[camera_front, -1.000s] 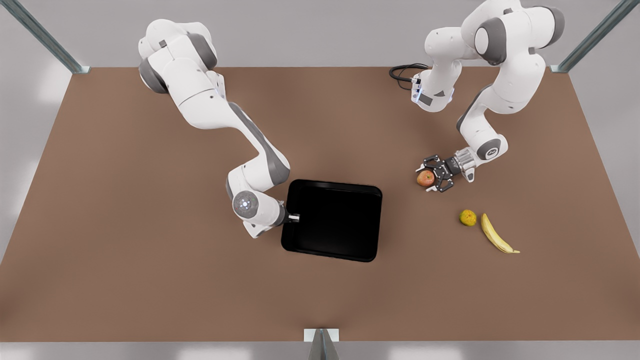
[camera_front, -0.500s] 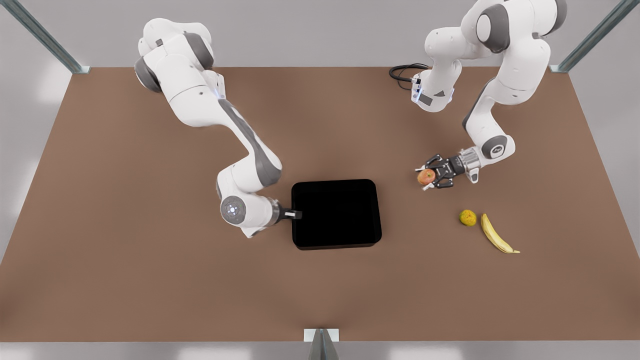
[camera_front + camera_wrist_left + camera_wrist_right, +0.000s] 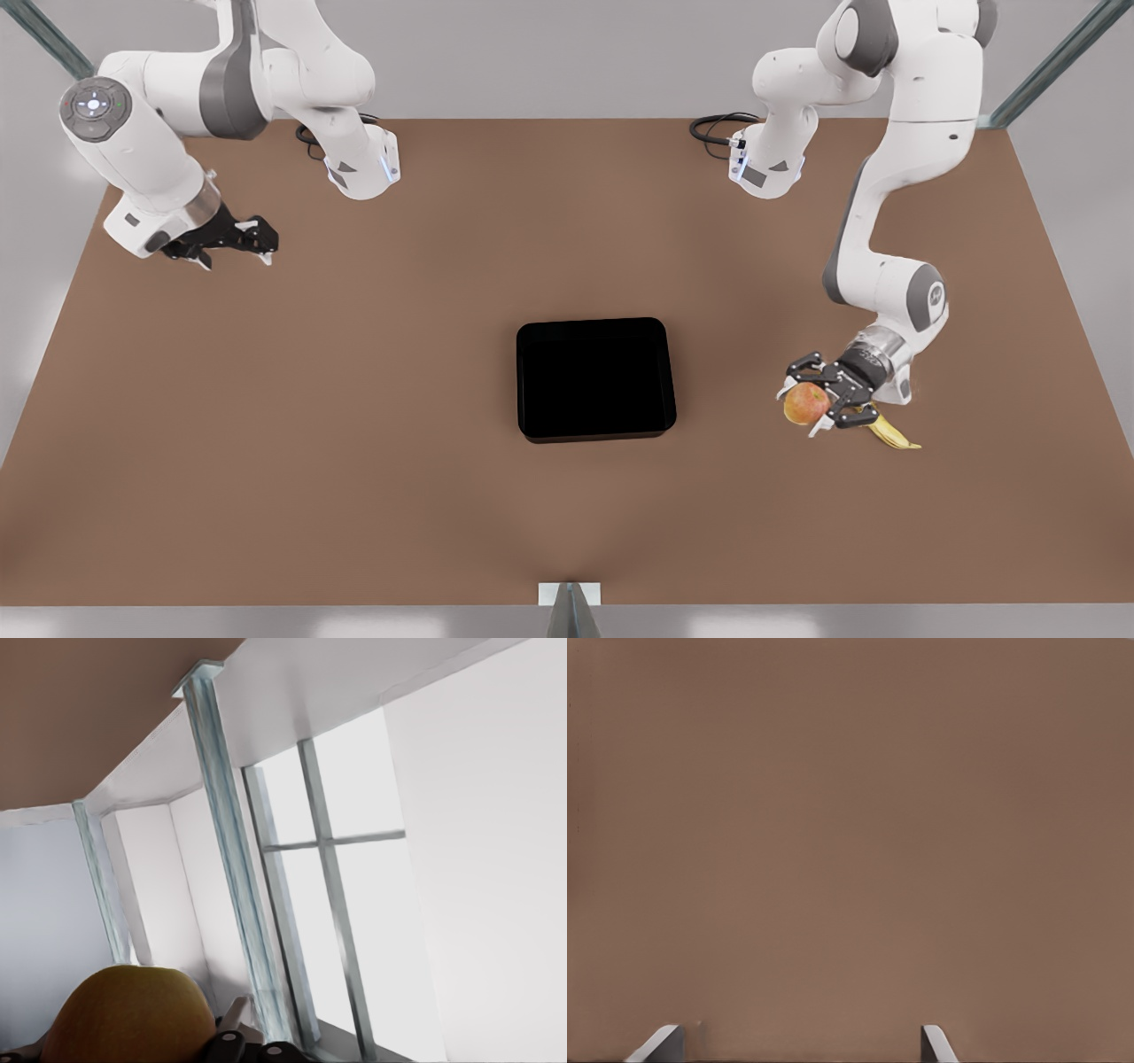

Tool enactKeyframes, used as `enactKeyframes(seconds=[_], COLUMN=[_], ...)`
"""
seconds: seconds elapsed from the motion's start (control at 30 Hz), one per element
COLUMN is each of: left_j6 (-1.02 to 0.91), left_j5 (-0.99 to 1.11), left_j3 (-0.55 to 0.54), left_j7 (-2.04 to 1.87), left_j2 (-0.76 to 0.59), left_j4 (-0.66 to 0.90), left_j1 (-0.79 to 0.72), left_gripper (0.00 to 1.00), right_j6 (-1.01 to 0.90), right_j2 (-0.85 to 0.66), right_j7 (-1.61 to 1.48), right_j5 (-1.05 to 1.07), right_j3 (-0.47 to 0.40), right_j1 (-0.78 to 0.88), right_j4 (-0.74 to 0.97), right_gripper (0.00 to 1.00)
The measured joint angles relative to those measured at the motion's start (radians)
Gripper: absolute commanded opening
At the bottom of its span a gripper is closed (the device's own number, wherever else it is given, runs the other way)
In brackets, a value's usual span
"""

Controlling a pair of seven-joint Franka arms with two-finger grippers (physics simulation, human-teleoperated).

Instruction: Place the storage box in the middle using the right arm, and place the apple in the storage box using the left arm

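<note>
1. I see the storage box (image 3: 595,379) sitting flat on the brown table (image 3: 354,443), near the middle of the front view, with nothing inside it that I can make out.
2. My left hand (image 3: 813,404) is at the front view's lower right, well apart from the box, and its fingers are clamped around the apple (image 3: 805,403).
3. In the left wrist view the apple (image 3: 128,1014) bulges up at the lower left of the frame, with the dark finger parts beside it.
4. A banana (image 3: 890,432) lies on the table just behind that hand in the front view, partly covered by it.
5. My right hand (image 3: 237,238) waits at the front view's upper left, above the table's far corner and far from the box.
6. In the right wrist view its two fingertips (image 3: 658,1044) stand wide apart over bare table (image 3: 850,833), gripping nothing.
</note>
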Motion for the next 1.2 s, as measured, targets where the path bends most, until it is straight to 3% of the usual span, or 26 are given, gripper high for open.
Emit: enactKeyframes(seconds=[0.2, 0.37, 0.73, 0.87, 1.0, 1.03, 1.1, 1.2], left_j6=[0.02, 0.101, 0.17, 0.256, 0.268, 0.268, 0.26, 0.263], left_j5=[0.478, 0.779, 0.99, 1.016, 1.08, 1.087, 1.121, 1.249], left_j3=[-0.2, -0.232, -0.23, -0.225, -0.225, -0.225, -0.226, -0.227], left_j7=[-0.345, -0.455, -0.528, -0.626, -0.64, -0.64, -0.643, -0.657], left_j2=[0.095, 0.144, 0.188, 0.308, 0.324, 0.322, 0.323, 0.334], left_j4=[0.244, 0.287, 0.371, 0.478, 0.484, 0.484, 0.483, 0.484], left_j1=[-0.035, -0.091, -0.22, -0.271, -0.291, -0.291, -0.291, -0.308], left_gripper=[0.21, 0.21, 0.21, 0.21, 0.21, 0.24, 1.0, 1.0], right_j6=[0.023, 0.023, 0.023, 0.023, 0.025, 0.025, 0.025, 0.025], right_j2=[0.008, 0.008, 0.006, 0.006, 0.008, 0.008, 0.008, 0.008], right_j7=[0.0, -0.002, -0.002, -0.001, -0.001, 0.0, 0.0, 0.0], right_j5=[0.002, 0.002, 0.003, 0.003, 0.003, 0.003, 0.003, 0.005], right_j3=[0.0, 0.0, -0.003, -0.005, -0.005, -0.005, -0.005, -0.005], right_j1=[0.001, -0.01, -0.013, -0.012, -0.012, -0.012, -0.013, -0.014], right_j4=[-0.006, -0.012, -0.015, -0.015, -0.019, -0.019, -0.019, -0.019], right_gripper=[1.0, 1.0, 1.0, 1.0, 1.0, 1.0, 1.0, 1.0])
